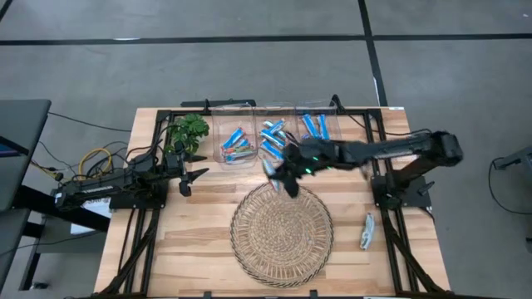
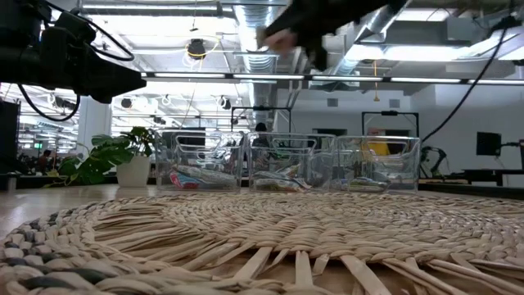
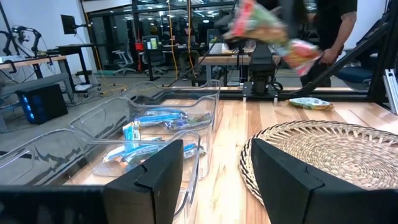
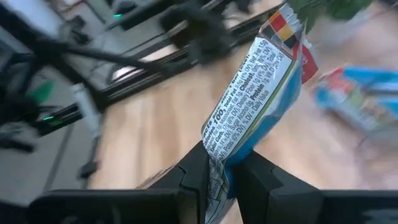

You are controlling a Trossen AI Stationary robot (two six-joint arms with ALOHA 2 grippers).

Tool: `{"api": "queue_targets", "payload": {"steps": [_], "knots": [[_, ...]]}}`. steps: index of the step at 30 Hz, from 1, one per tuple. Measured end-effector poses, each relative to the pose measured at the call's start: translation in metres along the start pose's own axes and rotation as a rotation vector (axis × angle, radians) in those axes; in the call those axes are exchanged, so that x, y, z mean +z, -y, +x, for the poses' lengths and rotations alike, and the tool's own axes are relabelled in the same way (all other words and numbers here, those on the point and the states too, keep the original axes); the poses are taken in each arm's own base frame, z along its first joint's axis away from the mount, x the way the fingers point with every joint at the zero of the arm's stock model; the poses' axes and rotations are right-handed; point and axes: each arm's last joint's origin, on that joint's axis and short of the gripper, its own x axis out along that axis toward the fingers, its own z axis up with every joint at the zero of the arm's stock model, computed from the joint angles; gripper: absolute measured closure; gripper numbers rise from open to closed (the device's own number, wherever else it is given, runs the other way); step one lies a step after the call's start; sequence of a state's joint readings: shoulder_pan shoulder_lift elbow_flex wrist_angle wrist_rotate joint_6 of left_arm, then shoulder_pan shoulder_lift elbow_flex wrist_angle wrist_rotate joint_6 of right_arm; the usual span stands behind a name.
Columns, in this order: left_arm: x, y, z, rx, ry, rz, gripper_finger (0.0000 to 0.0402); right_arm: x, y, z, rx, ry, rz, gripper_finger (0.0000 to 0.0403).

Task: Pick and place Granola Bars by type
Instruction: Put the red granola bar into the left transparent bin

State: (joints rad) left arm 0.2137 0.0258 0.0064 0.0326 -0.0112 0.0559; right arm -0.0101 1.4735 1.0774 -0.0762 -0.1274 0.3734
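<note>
My right gripper [image 1: 281,173] reaches in from the table's right and is shut on a multicoloured granola bar [image 4: 261,87], high above the far edge of the round wicker mat [image 1: 281,237]. The bar also shows in the left wrist view [image 3: 267,28] and in the low view [image 2: 274,37]. Three clear bins stand at the far edge, with bars lying in the left bin [image 1: 237,143], the middle bin [image 1: 273,137] and the right bin [image 1: 314,126]. Another bar [image 1: 366,231] lies flat on the table right of the mat. My left gripper [image 1: 198,177] is open and empty at the table's left. My right gripper pinches one end of the bar's wrapper [image 4: 219,163] between its two fingers [image 4: 198,167]. The rest of the bar sticks out beyond the fingertips. The bar is lifted clear of the mat and the table.
A potted plant [image 1: 187,131] stands at the far left beside the bins. The black frame rails [image 1: 391,199] run along the table's sides. Bare wood lies between the mat and the bins.
</note>
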Motion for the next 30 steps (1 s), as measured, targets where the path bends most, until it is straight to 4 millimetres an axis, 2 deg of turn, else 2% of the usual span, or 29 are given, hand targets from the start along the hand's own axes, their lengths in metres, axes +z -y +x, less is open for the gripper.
{"api": "queue_targets", "payload": {"steps": [9,15,21,26,30], "knots": [[0.000,0.000,0.000,0.000,0.000,0.000,0.0218,0.070,0.055,0.057,-0.134,0.095,-0.115,0.0349],[0.000,0.000,0.000,0.000,0.000,0.000,0.0218,0.097,0.090,0.087,-0.196,0.108,-0.092,0.0349],[0.000,0.000,0.000,0.000,0.000,0.000,0.0218,0.100,0.116,0.104,-0.250,0.021,-0.049,0.0349],[0.000,0.000,0.000,0.001,0.000,0.000,0.0218,0.093,0.121,0.112,-0.278,-0.027,-0.036,0.0349],[0.000,0.000,0.000,0.000,0.000,0.000,0.0218,0.092,0.125,0.110,-0.302,-0.053,-0.050,0.0337]]}}
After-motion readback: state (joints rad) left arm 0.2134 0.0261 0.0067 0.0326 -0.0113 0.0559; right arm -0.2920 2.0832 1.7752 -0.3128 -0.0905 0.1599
